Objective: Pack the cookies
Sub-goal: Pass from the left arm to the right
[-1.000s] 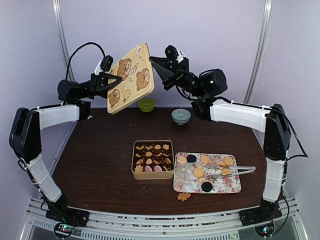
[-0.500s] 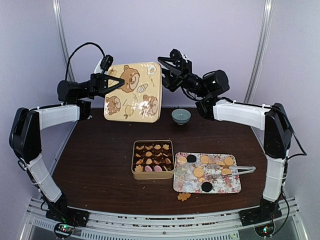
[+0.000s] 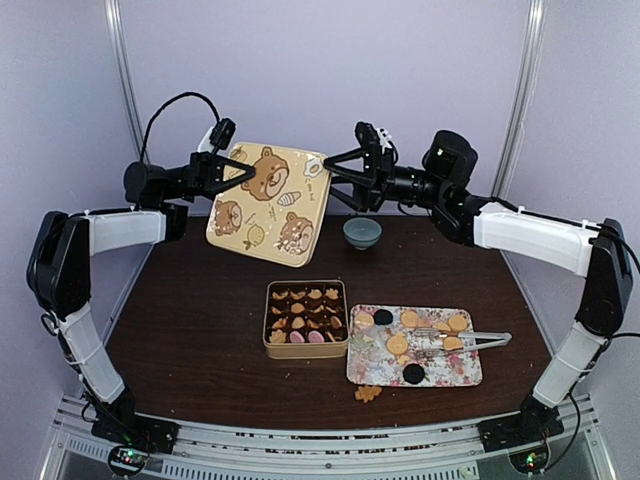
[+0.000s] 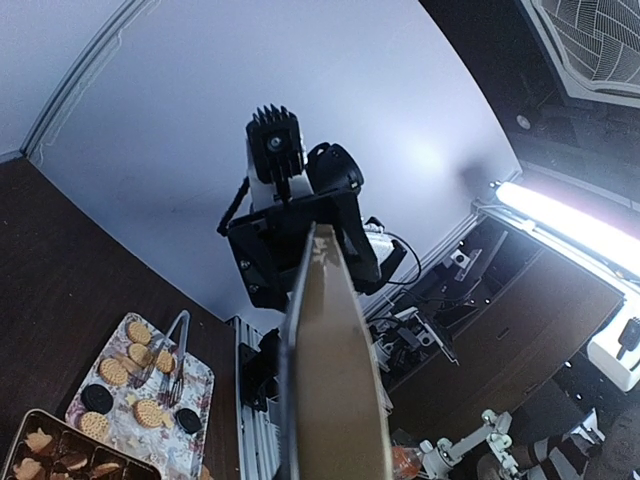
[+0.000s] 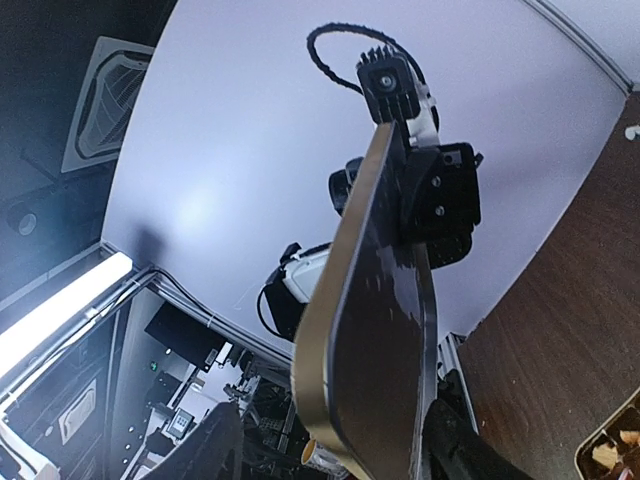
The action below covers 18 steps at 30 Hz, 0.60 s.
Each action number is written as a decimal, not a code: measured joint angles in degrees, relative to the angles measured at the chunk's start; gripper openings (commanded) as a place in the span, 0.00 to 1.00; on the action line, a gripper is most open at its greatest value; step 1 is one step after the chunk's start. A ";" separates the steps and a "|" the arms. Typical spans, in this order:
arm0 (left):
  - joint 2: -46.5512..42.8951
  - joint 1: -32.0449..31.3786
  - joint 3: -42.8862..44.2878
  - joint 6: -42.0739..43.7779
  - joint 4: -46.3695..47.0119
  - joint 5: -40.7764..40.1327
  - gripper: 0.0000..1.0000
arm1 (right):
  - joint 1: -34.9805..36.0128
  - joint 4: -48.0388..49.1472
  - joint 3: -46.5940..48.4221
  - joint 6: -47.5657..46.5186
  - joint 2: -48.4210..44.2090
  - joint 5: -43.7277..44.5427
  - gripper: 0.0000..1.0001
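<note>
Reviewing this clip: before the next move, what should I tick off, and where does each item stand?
1. Left gripper clamped on the tan bear-printed tin lid: ok.
2. Right gripper open: ok. Clear of the lid's edge: no.
3. Square tan tin uncovered below the lid: ok.
4. All cookies packed: not ok. Round cookies lie on the floral tray, and a leaf-shaped cookie lies on the dark table.
5. Metal tongs resting on the tray: ok.

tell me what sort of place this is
Likely a robotics lab booth: left arm and right arm bolted to a metal rail at a dark table, lilac screen walls around, cluttered benches beyond in the wrist views.
</note>
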 measured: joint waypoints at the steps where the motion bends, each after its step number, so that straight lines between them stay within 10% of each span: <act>1: 0.37 0.00 0.09 0.02 -0.02 -0.02 0.00 | 0.07 -1.18 -0.92 -1.66 -0.68 0.07 0.57; 10: 1.66 0.00 2.78 0.74 -1.33 0.11 0.06 | 3.85 -21.40 3.04 -18.73 -0.79 3.13 0.17; 13: 1.68 0.00 2.99 0.87 -1.84 0.22 0.28 | 4.59 -21.00 3.28 -18.95 -0.74 3.37 0.03; 16: 1.84 0.07 3.08 1.20 -2.45 0.22 0.94 | 4.48 -18.27 3.17 -17.29 -0.39 3.15 0.00; 18: 2.05 0.04 3.30 1.73 -3.30 0.17 0.98 | 4.39 -16.22 2.80 -15.30 -0.35 3.37 0.00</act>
